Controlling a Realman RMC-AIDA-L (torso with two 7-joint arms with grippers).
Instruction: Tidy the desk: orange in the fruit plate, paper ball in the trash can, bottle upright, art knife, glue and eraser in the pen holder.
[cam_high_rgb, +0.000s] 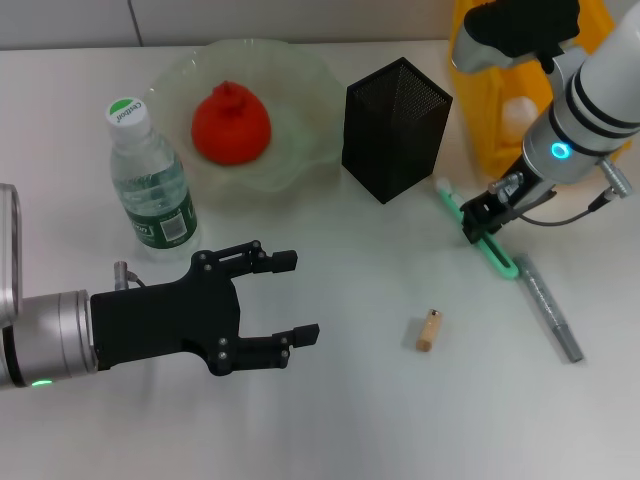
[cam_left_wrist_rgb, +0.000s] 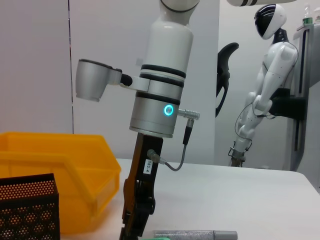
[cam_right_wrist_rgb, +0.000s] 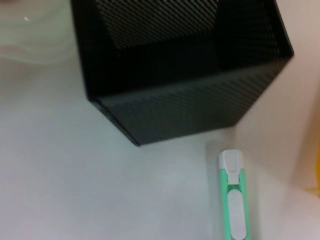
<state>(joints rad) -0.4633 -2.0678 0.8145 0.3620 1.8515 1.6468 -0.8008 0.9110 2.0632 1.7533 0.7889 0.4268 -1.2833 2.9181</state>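
The bottle (cam_high_rgb: 152, 180) stands upright on the left of the white desk (cam_high_rgb: 350, 400), clear ribbed plastic with a dark green label; there is green print on its white cap, too small to read. Just behind and to its right sits the fruit plate (cam_high_rgb: 300, 90), translucent pale-green glass with a ruffled rim, and the orange (cam_high_rgb: 231, 124) rests inside it, lumpy and red-orange with a raised nub on top. The pen holder (cam_high_rgb: 393, 128), square black metal mesh, stands right of the plate; from the right wrist view its open mouth shows dark (cam_right_wrist_rgb: 200, 90). Behind it on the right is the trash can (cam_high_rgb: 500, 110), bright yellow plastic.

The right gripper (cam_high_rgb: 480, 222) is down at the art knife (cam_high_rgb: 478, 232), a slim green and white cutter lying just beside the holder; its black fingers sit on either side of the knife's body, but I cannot tell whether they are pressed onto it. A small white tag on this gripper carries print I cannot make out. The glue (cam_high_rgb: 548, 308), a long grey stick, lies near the knife's far end. The eraser (cam_high_rgb: 429, 330), a tan stub, lies alone mid-desk.

The left gripper (cam_high_rgb: 290, 297) hovers low in front of the bottle, fingers spread wide, holding nothing.

A white humanoid robot (cam_left_wrist_rgb: 265, 85) stands against the pale wall.
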